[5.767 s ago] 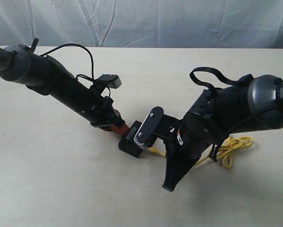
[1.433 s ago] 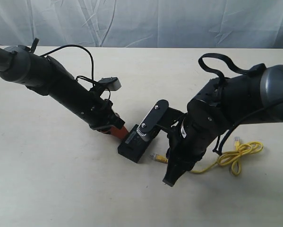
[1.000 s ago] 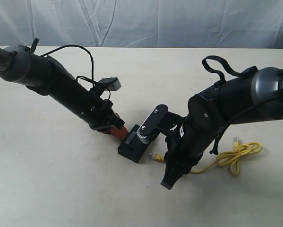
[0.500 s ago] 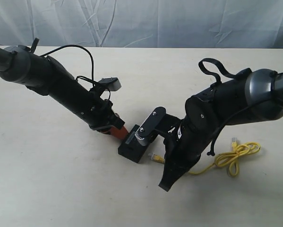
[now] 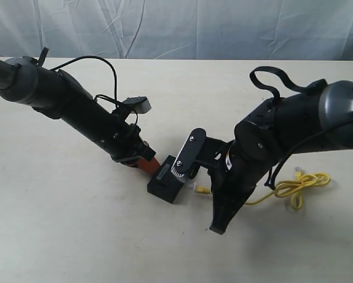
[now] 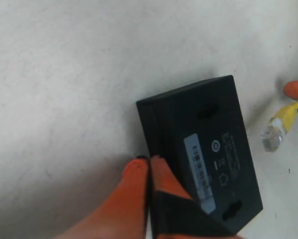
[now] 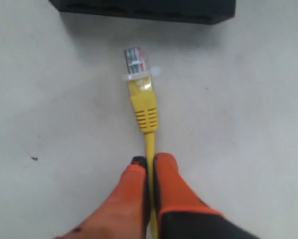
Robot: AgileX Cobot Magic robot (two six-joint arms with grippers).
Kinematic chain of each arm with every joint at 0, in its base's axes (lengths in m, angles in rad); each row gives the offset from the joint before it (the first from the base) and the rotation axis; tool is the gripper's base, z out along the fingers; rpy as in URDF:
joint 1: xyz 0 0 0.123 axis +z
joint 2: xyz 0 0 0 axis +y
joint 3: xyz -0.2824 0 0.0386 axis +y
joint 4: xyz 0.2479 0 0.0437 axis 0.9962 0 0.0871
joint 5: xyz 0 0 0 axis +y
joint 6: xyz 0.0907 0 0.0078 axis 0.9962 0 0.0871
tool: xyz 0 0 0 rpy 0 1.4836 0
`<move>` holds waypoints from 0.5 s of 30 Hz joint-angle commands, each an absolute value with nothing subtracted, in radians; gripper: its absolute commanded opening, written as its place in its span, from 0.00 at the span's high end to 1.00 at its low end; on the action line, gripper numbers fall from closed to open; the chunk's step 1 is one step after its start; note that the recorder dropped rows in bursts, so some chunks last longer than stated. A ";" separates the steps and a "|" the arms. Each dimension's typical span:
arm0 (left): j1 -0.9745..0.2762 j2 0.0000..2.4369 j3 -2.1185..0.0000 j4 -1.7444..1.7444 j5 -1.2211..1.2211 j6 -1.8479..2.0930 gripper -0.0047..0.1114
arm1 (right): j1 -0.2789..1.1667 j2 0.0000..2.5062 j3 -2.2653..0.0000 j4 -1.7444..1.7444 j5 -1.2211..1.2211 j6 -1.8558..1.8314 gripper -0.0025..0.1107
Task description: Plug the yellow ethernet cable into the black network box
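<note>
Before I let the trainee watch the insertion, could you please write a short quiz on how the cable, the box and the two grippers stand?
1. Which gripper has its shut fingers against the black network box: left or right?
2. What is the right gripper shut on? A) the box; B) the yellow ethernet cable, behind its clear plug; C) nothing.
3. True or false: the plug is already seated in the box.
Key: 1, the left gripper; 2, B; 3, false: bare table shows between the plug and the box.
</note>
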State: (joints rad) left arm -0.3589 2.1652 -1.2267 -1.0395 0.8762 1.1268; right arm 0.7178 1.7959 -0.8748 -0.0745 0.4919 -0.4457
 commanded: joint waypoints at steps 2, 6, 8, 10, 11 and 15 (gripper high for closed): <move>-0.360 2.176 -1.226 -1.008 0.862 1.124 0.96 | 0.758 1.826 -0.872 -0.096 0.418 -0.434 0.99; -0.360 2.176 -1.226 -1.008 0.862 1.124 0.96 | 0.758 1.831 -0.872 -0.110 0.419 -0.415 0.99; -0.360 2.176 -1.226 -1.008 0.862 1.124 0.96 | 0.758 1.831 -0.872 -0.112 0.419 -0.415 0.99; -0.360 2.176 -1.226 -1.008 0.864 1.124 0.96 | 0.758 1.831 -0.872 -0.112 0.409 -0.410 0.99; -0.360 2.176 -1.226 -1.008 0.866 1.124 0.96 | 0.758 1.831 -0.872 -0.112 0.406 -0.408 0.99; -0.360 2.176 -1.226 -1.008 0.872 1.124 0.96 | 0.758 1.835 -0.872 -0.112 0.412 -0.399 0.99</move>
